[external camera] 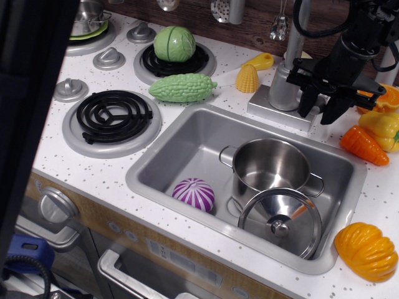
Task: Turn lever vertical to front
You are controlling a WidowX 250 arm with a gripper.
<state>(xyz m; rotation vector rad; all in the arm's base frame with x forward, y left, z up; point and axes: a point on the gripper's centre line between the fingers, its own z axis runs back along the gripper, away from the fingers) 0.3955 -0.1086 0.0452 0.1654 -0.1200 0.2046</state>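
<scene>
The silver faucet [283,87] stands behind the sink on a flat grey base [274,111]. Its lever juts from the right side of the thick body and is mostly hidden by my black gripper [318,107]. The gripper has come down right of the faucet body. Its two fingers [305,103] point down and stand apart, one on each side of where the lever sits. I cannot tell whether they touch it. The jaws are open.
The steel sink [187,140] holds a pot [268,165], a lid [280,221] and a purple onion [194,193]. A carrot [363,144], a yellow pepper [385,128] and an orange half [388,94] lie right of the gripper. A corn cob [247,78] and a green gourd [182,87] lie to the left.
</scene>
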